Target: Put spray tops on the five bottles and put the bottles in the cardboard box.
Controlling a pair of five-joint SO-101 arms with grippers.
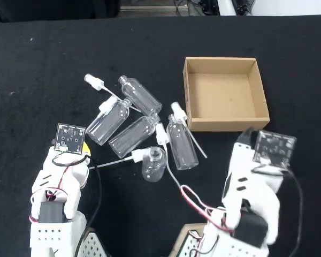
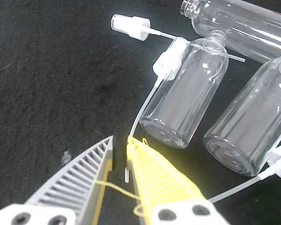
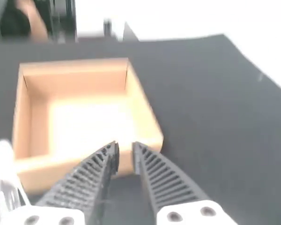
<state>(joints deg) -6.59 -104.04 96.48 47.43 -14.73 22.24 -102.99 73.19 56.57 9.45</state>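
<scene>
The left tool [image 2: 120, 140] sits at the left edge of the pile, over the matte black cloth of the desk [image 1: 37, 64]. One finger is grey and the other yellow. Both are ribbed wedges, and they stand a narrow slit apart with nothing clamped between them. The thin, translucent dip tube [image 2: 147, 101] of a white spray top [image 2: 167, 61] runs past the tip of the yellow finger, its end showing in the slit.

Just right of that you have the bottles [image 1: 108, 122]. They are five clear, smooth plastic cylinders with rounded shoulders and short necks, bunched mid-desk. Four lie on their sides, fanned out and touching one another. The fifth bottle [image 1: 153, 163] appears to stand upright on the side nearest the arms, its open mouth facing up.

The loose spray tops [image 1: 94, 82] are small white caps, each trailing a long, fine tube, and they are scattered among the bottles. One top [image 1: 177, 112] rests at the neck of the rightmost bottle [image 1: 183, 144]. You cannot tell whether it is seated.

Just right of the group sits the cardboard box [image 1: 224, 124]. It is shallow, squarish and plain brown, with straight walls, an open top and its flat floor showing.

Furthest right, the right tool [image 3: 125, 149] has black ribbed fingers parted by a slim gap, and it grips nothing. It points at the box's near wall, just short of it.
</scene>
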